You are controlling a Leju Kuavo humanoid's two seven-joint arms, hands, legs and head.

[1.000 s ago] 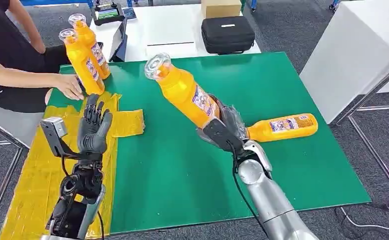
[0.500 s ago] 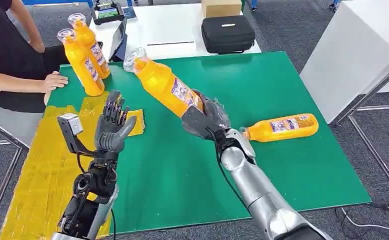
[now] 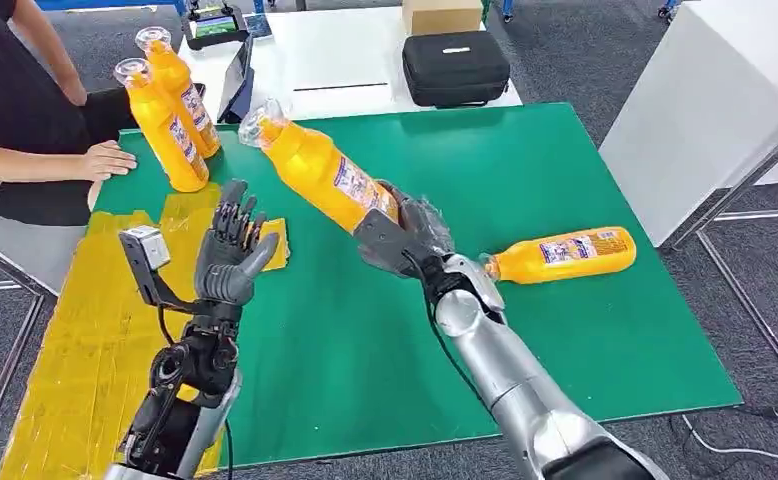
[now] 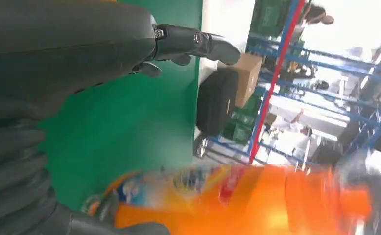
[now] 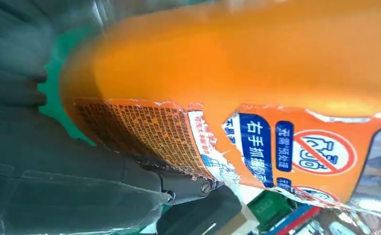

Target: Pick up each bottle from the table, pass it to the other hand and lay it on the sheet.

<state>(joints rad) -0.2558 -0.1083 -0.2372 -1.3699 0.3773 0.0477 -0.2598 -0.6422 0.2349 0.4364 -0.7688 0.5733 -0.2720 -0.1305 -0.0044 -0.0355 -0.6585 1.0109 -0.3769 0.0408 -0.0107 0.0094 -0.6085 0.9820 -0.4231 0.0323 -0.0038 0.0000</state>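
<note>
A humanoid robot's right hand (image 3: 402,238) gripped an orange plastic bottle (image 3: 320,172) by its base, holding it above the green table (image 3: 565,330) at mid-handover. The bottle's long axis ran on a slant, its clear cap (image 3: 255,124) pointing toward ten o'clock from the gripping hand, and its paper label (image 3: 357,187) faced up. The left hand (image 3: 233,252) stood raised with its dark fingers (image 3: 237,212) spread and nothing in its grasp, palm turned toward the bottle. From that hand the bottle's neck lay at about one o'clock, near but apart. The left hand seemed the one due to receive, and it would probably have to close around the upper body or neck.

The bottle looked smooth, glossy and rounded, tapering to a narrow neck. In the right wrist view its label (image 5: 276,147) showed torn, ragged edges, which might offer a little more grip than the slick plastic.

The crinkled yellow sheet (image 3: 75,340) lay at the table's near-left corner, at about seven o'clock from the left hand. Another bottle (image 3: 563,254) lay on its side at three o'clock from the right hand. Two more bottles (image 3: 170,120) stood upright at the far-left corner, beside a seated person's hand (image 3: 113,160) that rested on the table.
</note>
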